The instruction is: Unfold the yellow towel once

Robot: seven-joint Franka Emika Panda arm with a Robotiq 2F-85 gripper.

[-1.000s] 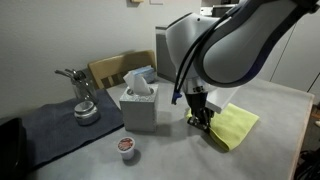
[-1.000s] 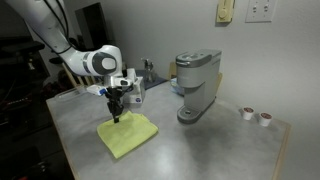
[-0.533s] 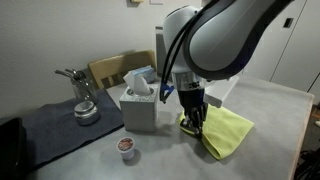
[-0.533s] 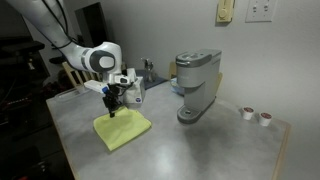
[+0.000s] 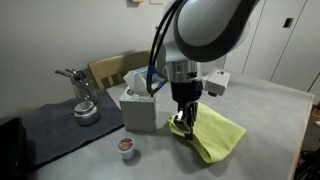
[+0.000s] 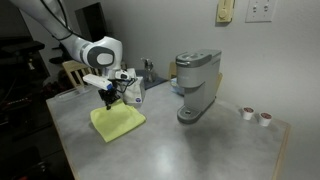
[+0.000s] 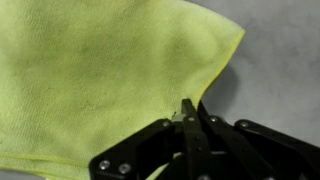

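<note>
The yellow towel [image 5: 215, 135] lies on the grey table to the right of the tissue box; it also shows in an exterior view [image 6: 118, 124] and fills most of the wrist view [image 7: 100, 70]. My gripper [image 5: 181, 124] points down at the towel's edge nearest the tissue box and is shut on that edge. In the wrist view the two fingertips [image 7: 188, 108] are pressed together, with yellow cloth on the left and bare table on the right. The gripper [image 6: 106, 103] sits just above the towel's near corner.
A white tissue box [image 5: 139, 105] stands close to the left of the gripper. A dark grey cloth mat [image 5: 50, 128] holds a metal jug [image 5: 84, 105]. A coffee pod cup [image 5: 126, 147] sits in front. A coffee machine [image 6: 196, 85] and two pods [image 6: 247, 113] stand further off.
My gripper has moved towards the tissue box with the towel's edge in it. The towel has been dragged along.
</note>
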